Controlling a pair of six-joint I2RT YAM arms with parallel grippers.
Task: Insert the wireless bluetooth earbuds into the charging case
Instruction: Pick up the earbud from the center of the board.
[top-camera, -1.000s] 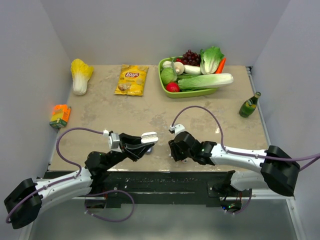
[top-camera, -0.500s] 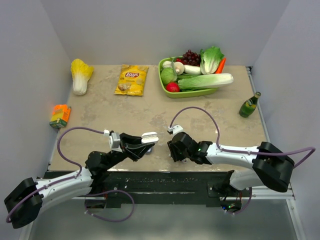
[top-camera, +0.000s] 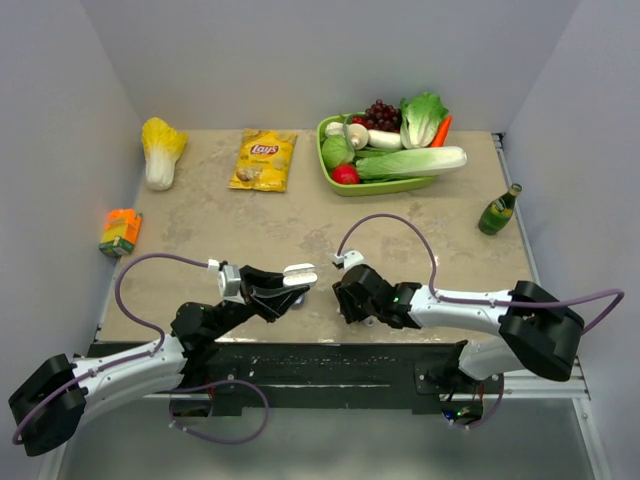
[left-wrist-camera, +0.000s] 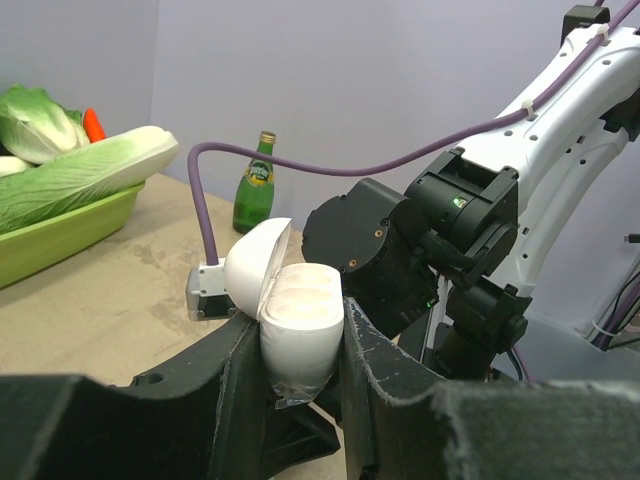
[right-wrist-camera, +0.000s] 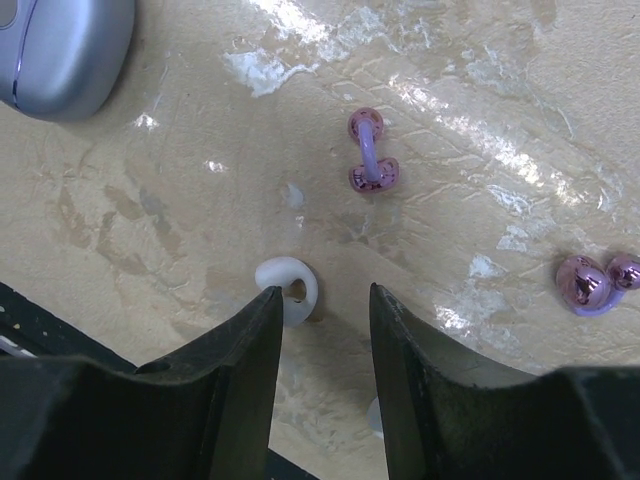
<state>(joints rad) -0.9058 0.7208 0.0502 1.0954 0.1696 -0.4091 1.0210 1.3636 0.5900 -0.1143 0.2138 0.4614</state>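
My left gripper (top-camera: 284, 290) is shut on the white charging case (top-camera: 299, 272), held above the table with its lid open. In the left wrist view the case (left-wrist-camera: 300, 322) sits upright between the fingers, its two sockets empty. My right gripper (top-camera: 345, 301) is low over the table's near edge, just right of the case. In the right wrist view it (right-wrist-camera: 325, 292) is open. A white earbud (right-wrist-camera: 288, 288) lies at its left fingertip. Two lilac earbuds (right-wrist-camera: 371, 165) (right-wrist-camera: 592, 281) lie farther off. A white sliver (right-wrist-camera: 371, 415) peeks out by the right finger.
A lilac-grey closed case (right-wrist-camera: 60, 45) lies on the table beyond the right gripper. At the back are a cabbage (top-camera: 160, 148), a chips bag (top-camera: 264, 159) and a green tray (top-camera: 385, 186) of vegetables. A green bottle (top-camera: 498, 210) stands right, an orange carton (top-camera: 119, 231) left.
My right gripper has crept a little to the left, toward the held case. The left gripper and the case have not moved.
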